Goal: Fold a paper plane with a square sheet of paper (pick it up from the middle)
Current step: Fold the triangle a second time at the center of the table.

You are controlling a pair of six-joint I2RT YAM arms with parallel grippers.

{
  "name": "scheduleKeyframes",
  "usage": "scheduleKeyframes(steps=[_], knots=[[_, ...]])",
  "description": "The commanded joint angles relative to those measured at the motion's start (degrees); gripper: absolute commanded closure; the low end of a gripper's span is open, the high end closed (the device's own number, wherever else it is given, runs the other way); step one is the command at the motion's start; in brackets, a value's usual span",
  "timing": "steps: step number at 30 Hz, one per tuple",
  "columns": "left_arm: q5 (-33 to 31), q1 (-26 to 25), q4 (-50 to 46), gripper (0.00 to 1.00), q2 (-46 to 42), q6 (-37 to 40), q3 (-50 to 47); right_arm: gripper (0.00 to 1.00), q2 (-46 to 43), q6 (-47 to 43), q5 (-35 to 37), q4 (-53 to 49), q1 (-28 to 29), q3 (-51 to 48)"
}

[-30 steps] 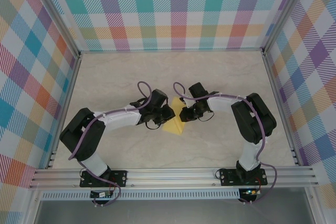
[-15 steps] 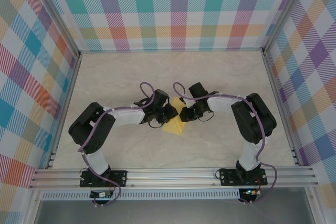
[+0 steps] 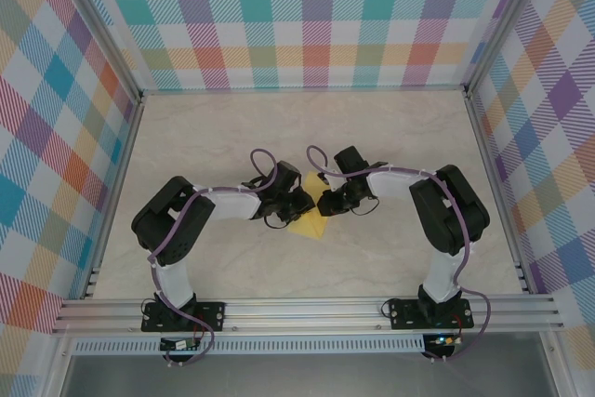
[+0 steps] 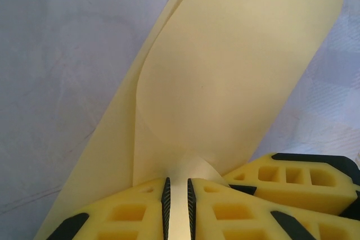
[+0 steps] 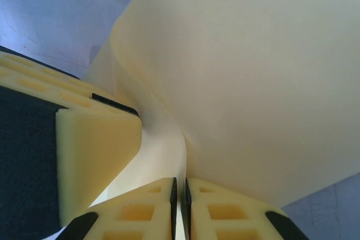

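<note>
Yellow sheet of paper (image 3: 310,223) lifted in a curl at the middle of the bench (image 3: 214,137), left jaws nearly together over one edge without pinching it, right jaws pinching the other

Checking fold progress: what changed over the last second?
The left arm swung its elbow in toward the centre, and the left end effector barely shifted right. Nothing was taken or released. The right arm, the right end effector and the paper stayed put, with the left end effector slightly open on the paper and the right one pinched on it.
</note>
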Motion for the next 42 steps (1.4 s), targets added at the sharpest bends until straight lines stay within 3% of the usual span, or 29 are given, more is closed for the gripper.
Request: scheduleKeyframes(steps=[1, 7, 15, 22, 27, 30, 42], knots=[[0.40, 0.48, 0.54, 0.82, 0.88, -0.35, -0.03, 0.79, -0.67, 1.16, -0.46, -0.83, -0.51, 0.75], [0.32, 0.48, 1.11, 0.82, 0.61, -0.60, -1.35, 0.60, -5.62, 6.72, -4.61, 0.26, -3.02, -1.31], [0.97, 0.40, 2.22, 0.82, 0.87, -0.75, -1.02, 0.59, -6.15, 10.56, -9.70, 2.01, -3.41, -3.62], [0.84, 0.44, 1.96, 0.82, 0.87, -0.57, -0.76, 0.59, -5.53, 13.32, -7.20, 2.59, -3.55, -4.74], [1.10, 0.46, 2.42, 0.82, 0.88, -0.57, -0.82, 0.81, -4.75, 13.76, -6.57, 2.94, -3.63, -4.78], [1.72, 0.40, 3.55, 0.80, 0.10, -0.25, -1.00, 0.90, -4.10, 12.43, -3.73, 2.38, -3.72, -4.67], [4.22, -0.02, 3.17, 0.69, -3.94, 4.04, 0.75, 0.94, -2.14, 9.99, -3.23, 2.82, -3.80, -4.28]])
